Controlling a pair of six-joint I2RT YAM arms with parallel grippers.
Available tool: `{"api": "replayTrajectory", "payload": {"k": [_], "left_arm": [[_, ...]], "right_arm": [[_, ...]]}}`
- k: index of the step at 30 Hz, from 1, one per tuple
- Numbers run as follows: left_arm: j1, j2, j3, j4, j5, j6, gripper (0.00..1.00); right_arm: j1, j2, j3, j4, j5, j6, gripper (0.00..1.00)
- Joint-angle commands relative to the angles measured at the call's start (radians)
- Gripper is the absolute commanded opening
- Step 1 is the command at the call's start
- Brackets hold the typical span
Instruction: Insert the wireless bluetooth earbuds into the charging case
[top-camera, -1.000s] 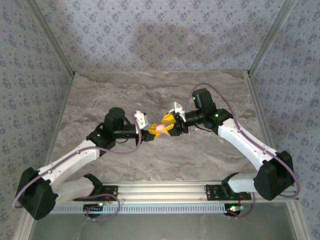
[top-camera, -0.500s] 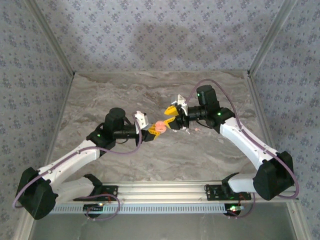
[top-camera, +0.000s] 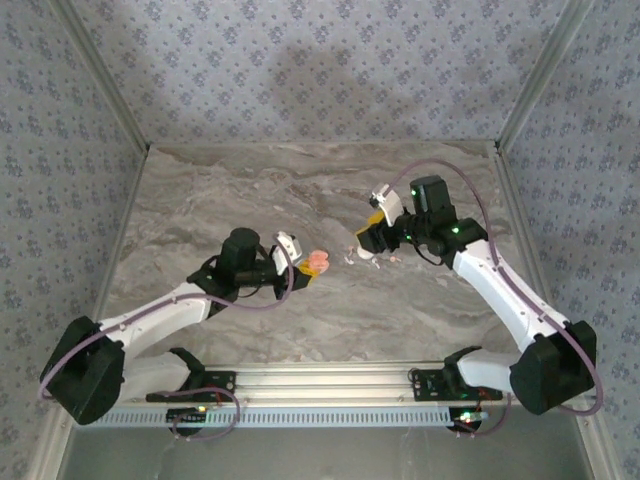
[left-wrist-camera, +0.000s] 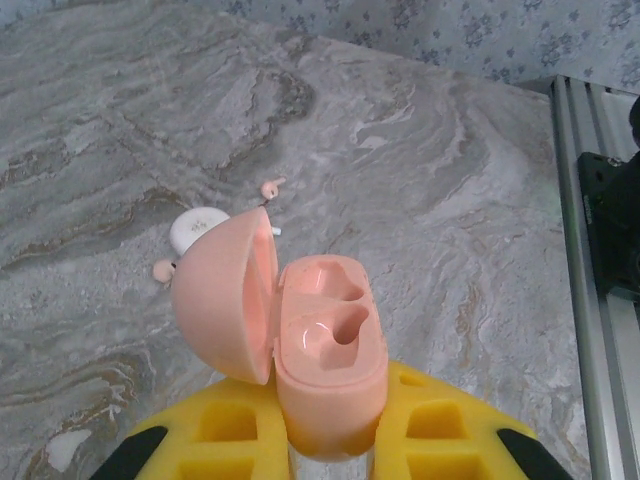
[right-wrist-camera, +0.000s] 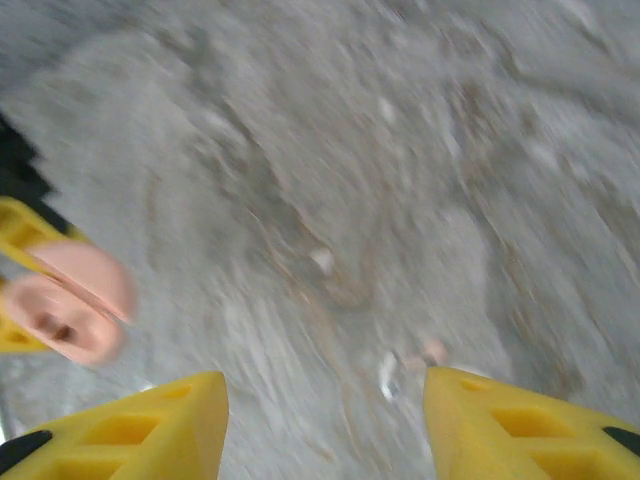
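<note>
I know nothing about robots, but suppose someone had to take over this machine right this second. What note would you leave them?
Left gripper: shut on the charging case, held above the table with its lid open; both sockets are empty.
Right gripper: open, holding nothing, over the table to the case's right.
One earbud and the second earbud lie loose on the table beyond the case.
Done: case picked up and open.
Left to do: pick up each earbud and seat it in a socket.
</note>
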Motion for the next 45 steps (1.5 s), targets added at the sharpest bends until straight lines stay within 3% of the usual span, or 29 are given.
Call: {"api": "replayTrajectory", "payload": {"k": [1, 5, 7, 20, 30, 45], "left_arm": [[-0.005, 0.016, -0.002, 0.065, -0.009, -0.022, 0.07], [-0.005, 0.033, -0.005, 0.072, -0.004, -0.026, 0.07], [-0.006, 0.037, -0.004, 0.074, -0.003, -0.026, 0.07], [-0.006, 0.03, -0.003, 0.044, -0.031, -0.023, 0.07], [-0.006, 0.023, 0.001, 0.024, -0.062, -0.007, 0.08], [-0.004, 0.048, 0.028, 0.014, -0.052, -0.004, 0.08]], "right_arm": [[-0.013, 0.062, 0.009, -0.219, 0.255, -0.07, 0.57], [-0.028, 0.211, 0.098, -0.388, 0.309, -0.301, 0.58], [-0.041, 0.286, 0.147, -0.443, 0.347, -0.342, 0.58], [-0.094, 0.673, 0.431, -0.558, 0.413, -0.363, 0.51], [-0.095, 0.762, 0.427, -0.515, 0.491, -0.363, 0.51], [-0.075, 0.795, 0.421, -0.503, 0.447, -0.369, 0.44]]}}
